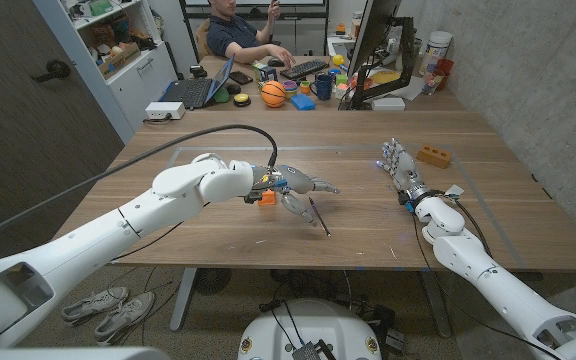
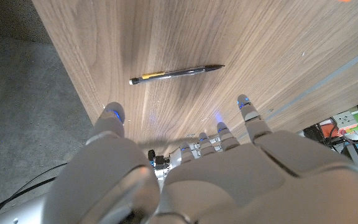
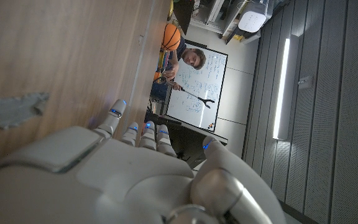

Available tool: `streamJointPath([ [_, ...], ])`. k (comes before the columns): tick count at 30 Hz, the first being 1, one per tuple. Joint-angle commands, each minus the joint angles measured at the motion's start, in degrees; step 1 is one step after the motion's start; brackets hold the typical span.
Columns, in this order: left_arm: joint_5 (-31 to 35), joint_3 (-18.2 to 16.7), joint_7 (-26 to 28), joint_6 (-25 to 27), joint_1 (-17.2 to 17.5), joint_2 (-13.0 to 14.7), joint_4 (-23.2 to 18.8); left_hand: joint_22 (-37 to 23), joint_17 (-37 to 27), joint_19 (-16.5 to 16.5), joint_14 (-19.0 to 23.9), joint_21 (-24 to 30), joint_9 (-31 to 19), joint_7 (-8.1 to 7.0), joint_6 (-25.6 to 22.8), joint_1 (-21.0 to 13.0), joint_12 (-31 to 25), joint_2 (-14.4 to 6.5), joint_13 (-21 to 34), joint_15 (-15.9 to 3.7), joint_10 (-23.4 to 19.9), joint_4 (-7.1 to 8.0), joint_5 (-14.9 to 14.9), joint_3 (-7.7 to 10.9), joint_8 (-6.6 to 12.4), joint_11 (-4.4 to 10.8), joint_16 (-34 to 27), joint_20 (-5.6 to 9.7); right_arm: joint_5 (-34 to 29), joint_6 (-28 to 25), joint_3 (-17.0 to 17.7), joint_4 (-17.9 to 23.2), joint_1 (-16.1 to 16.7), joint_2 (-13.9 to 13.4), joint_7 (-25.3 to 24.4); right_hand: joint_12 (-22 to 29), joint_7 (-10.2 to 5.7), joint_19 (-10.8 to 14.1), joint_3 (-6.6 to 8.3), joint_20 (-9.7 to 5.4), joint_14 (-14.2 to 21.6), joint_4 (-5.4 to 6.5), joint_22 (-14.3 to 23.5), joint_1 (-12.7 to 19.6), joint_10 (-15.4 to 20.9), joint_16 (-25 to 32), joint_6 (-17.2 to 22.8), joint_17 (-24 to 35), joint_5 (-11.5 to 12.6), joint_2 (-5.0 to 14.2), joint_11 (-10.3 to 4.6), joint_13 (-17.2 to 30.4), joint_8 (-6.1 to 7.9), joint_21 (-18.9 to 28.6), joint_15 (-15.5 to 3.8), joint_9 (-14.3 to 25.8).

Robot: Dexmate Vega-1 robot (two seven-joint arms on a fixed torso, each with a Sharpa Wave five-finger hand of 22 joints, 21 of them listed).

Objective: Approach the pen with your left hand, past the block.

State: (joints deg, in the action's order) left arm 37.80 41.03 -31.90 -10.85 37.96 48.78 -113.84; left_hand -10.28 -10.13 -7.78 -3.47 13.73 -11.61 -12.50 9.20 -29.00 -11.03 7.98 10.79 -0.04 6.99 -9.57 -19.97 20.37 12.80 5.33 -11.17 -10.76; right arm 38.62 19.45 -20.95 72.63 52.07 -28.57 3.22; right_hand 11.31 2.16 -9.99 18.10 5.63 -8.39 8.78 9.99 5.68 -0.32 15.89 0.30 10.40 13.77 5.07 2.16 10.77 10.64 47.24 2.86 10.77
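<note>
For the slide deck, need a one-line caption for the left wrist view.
Left hand hovering open above the pen on the wooden table, fingers spread.

Light: bright, even, from a ceiling strip (image 3: 283, 87)
Shadows: soft under my left robot hand (image 1: 303, 190)
Focus: my knuckles blur close up

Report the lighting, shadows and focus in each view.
Head view: even room light, sharp; the left hand casts a soft shadow by the pen. Left wrist view: pen crisp, a dark shadow patch on the table. Right wrist view: right hand soft, bright ceiling strip light.
</note>
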Motion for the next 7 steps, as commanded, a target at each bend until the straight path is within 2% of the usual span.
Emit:
streamJointPath([
  [1,-0.48,-0.51,0.78,-1.38,-0.07,0.35,0.80,-0.11,-0.15,-0.32,-0.18,-0.21,-0.09,-0.17,-0.47,-1.03,-0.07,-0.04,0.11,-0.29,0.03,0.04,-0.39,-0.14,0.33,0.35,-0.10,-0.12,-0.53,-0.44,-0.32,0.49,-0.08,0.16,-0.89,-0.10,0.39,-3.53,-0.25,0.50,0.10,-0.07,0.12,-0.37,0.02,-0.11,-0.24,0.09,0.38,-0.10,0.21,0.21,0.20,-0.12,0.38,0.16],
  [7,-0.89,-0.71,1.30,-2.24,-0.15,0.41,1.36,-0.13,-0.16,-0.35,-0.22,-0.41,-0.10,-0.17,-0.62,-1.53,-0.04,-0.05,0.12,-0.30,0.12,0.18,-0.41,-0.33,0.39,0.38,-0.10,-0.14,-0.78,-0.59,-0.40,0.73,-0.04,0.23,-1.47,-0.11,0.41,-3.52,-0.30,0.51,0.12,-0.10,0.12,-0.41,-0.01,-0.17,-0.23,0.08,0.43,-0.09,0.17,0.20,0.21,-0.24,0.38,0.16],
])
